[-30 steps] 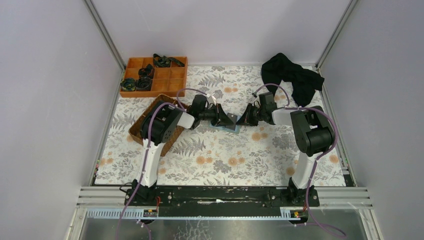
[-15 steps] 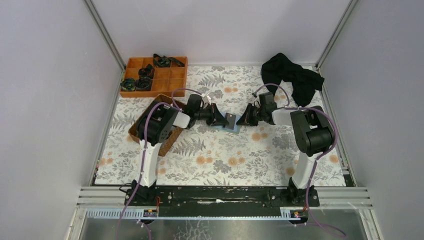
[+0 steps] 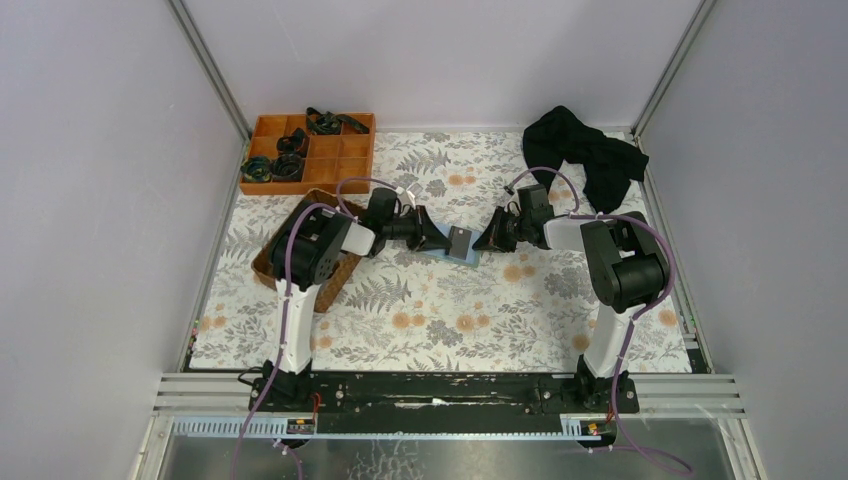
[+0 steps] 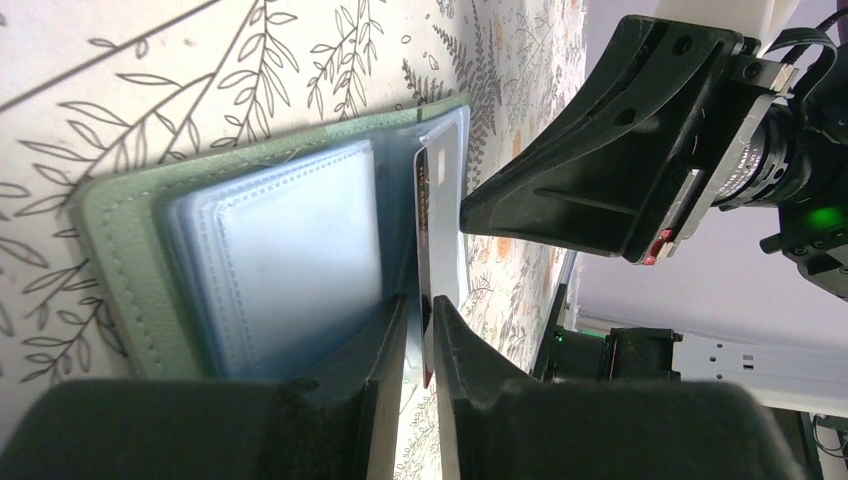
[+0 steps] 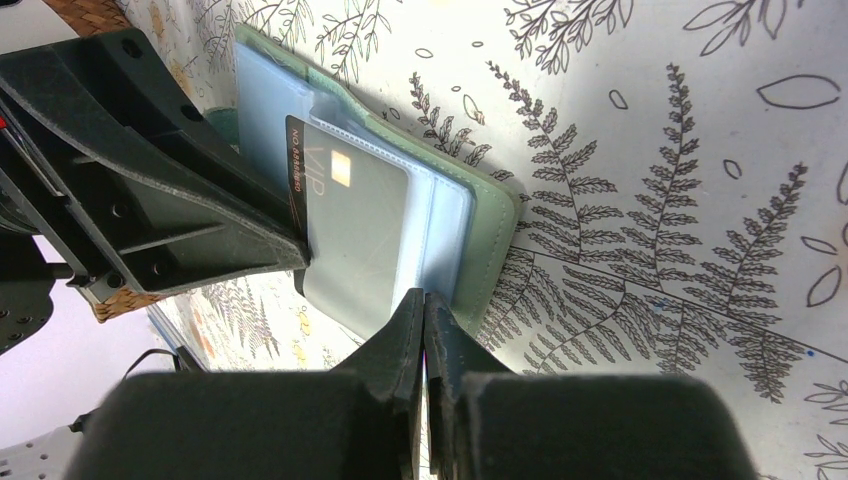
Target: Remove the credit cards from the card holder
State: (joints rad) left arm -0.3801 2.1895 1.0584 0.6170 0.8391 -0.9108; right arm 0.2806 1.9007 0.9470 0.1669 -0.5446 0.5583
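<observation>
One card (image 4: pixel 440 215) sat partly out of the open wallet (image 4: pixel 130 250) on the desk (image 3: pixel 450 300), between the still part-open left jaws; the right jaws, clenched together, pinned the wallet's edge. If that pin slipped, the wallet could drag along.

Even, bright light; soft shadows; wrist views blur up close.

Both arms stretch forward and angle inward, wrists low, the 2 grippers facing each other. The left gripper (image 4: pixel 420 310) is part open around a card (image 4: pixel 440 210); the right gripper (image 5: pixel 424 298) has its fingers pressed together.
</observation>
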